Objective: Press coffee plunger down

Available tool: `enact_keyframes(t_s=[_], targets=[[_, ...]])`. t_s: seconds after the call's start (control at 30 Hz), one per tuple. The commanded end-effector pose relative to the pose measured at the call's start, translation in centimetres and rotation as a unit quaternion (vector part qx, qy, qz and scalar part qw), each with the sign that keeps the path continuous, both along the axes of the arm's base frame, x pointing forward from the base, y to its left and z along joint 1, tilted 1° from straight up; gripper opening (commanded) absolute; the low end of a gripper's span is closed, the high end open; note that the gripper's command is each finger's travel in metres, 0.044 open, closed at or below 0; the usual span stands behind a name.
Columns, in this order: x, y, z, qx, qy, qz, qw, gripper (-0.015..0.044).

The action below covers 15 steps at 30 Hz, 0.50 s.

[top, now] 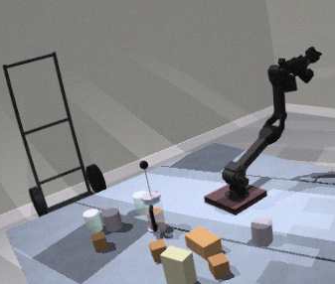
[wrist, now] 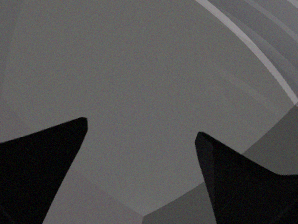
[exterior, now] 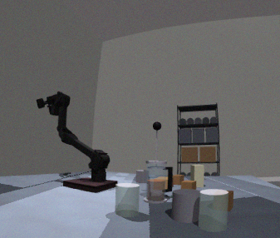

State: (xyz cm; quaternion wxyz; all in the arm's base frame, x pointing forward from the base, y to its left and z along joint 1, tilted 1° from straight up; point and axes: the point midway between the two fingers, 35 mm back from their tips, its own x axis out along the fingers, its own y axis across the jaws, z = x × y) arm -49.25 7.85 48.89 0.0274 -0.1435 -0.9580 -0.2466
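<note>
From above, the arm (top: 256, 149) rears up at two o'clock, its gripper (top: 312, 55) raised high and well apart from the coffee press (top: 153, 213), which stands near centre among blocks and cylinders, its plunger knob (top: 143, 164) fully up. From the side, the press (exterior: 158, 176) sits centre, its knob (exterior: 157, 125) raised, the gripper (exterior: 41, 102) at nine o'clock. At the wrist, both fingers spread wide, grasping nothing.
</note>
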Motion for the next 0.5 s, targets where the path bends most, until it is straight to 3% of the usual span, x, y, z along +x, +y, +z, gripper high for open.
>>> enact_keyframes(t_s=[0.0, 0.47], targets=[[0.1, 0.0, 0.1, 0.0, 0.003, 0.0, 1.0, 0.0426], [8.0, 0.2, 10.5, 0.009, 0.209, 0.001, 0.978, 0.044]])
